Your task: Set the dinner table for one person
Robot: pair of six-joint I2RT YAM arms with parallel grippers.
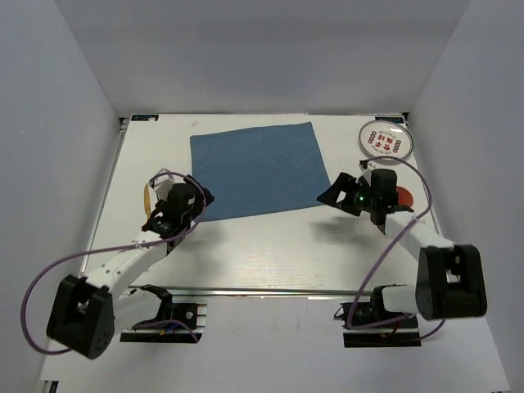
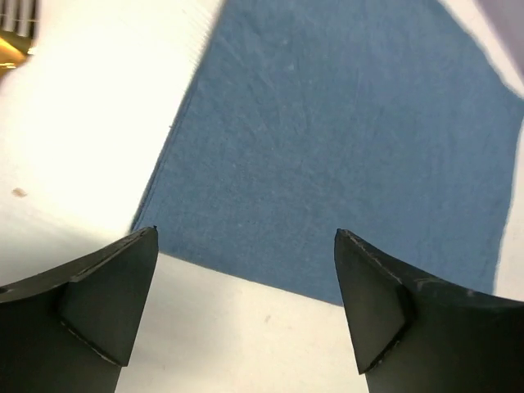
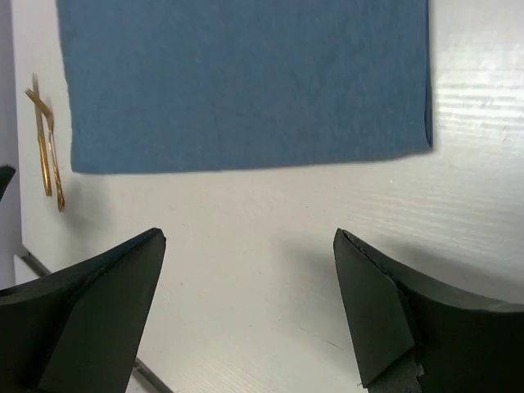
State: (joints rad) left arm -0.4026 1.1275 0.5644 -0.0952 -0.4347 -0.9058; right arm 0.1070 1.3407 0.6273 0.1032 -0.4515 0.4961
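The white worktop (image 1: 270, 254) is filling the view, its silver rail running along the near edge. Halfway up, the left hand (image 1: 199, 199) and right hand (image 1: 336, 196) are hovering, fingers spread wide and gripping nothing, at the near corners of a blue placemat (image 1: 258, 168). Gold cutlery (image 1: 147, 199) is lying by the left edge. A patterned plate (image 1: 385, 139) is sitting in the far right corner.

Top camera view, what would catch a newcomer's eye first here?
A blue cloth placemat lies slightly askew in the middle of the white dinner table. A round plate with red markings sits at the far right corner, and gold cutlery lies left of the placemat. The left arm and right arm each point open jaws at the placemat's near corners.
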